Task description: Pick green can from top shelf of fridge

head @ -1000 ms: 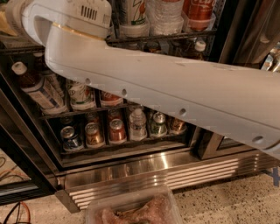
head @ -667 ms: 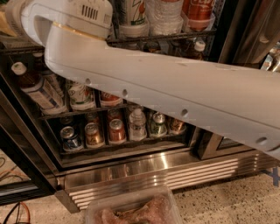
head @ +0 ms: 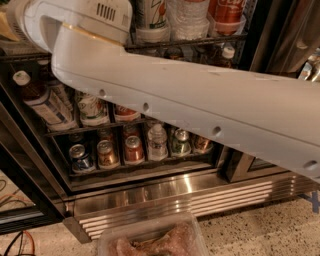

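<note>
Arm [head: 200, 110] crossed the fridge [head: 165, 192]; gripper was off-frame upper left, grip untellable. Best squared onto green can [head: 151, 14], clearing top shelf [head: 192, 43].

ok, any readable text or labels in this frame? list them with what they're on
No text reads cleanly.
Red can on the top shelf: white script, blurred.
White can, same shelf: green and red marks, unreadable.
Lower cans: labels too small.
Gripper jaws: out of view, past the arm's top-left end.
</note>
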`<action>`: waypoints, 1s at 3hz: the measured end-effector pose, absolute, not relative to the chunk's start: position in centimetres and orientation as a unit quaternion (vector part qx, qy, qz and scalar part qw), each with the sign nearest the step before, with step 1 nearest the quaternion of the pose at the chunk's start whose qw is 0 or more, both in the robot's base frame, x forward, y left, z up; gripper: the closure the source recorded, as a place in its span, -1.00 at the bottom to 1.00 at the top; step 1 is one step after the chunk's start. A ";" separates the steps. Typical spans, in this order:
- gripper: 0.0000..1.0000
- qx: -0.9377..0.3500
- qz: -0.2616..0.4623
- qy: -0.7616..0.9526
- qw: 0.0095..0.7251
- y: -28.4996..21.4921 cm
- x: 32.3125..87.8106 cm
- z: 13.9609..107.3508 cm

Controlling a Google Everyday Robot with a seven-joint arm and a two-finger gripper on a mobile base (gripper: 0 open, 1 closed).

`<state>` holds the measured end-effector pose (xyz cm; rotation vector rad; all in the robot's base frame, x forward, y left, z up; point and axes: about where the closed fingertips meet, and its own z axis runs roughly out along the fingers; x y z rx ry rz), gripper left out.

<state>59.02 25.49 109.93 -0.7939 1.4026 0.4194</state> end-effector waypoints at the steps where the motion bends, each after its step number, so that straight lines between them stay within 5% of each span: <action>1: 1.00 -0.347 0.190 0.626 0.672 25.0 58.7 110.2; 3: 1.00 -0.320 0.216 0.638 0.666 22.0 57.0 112.5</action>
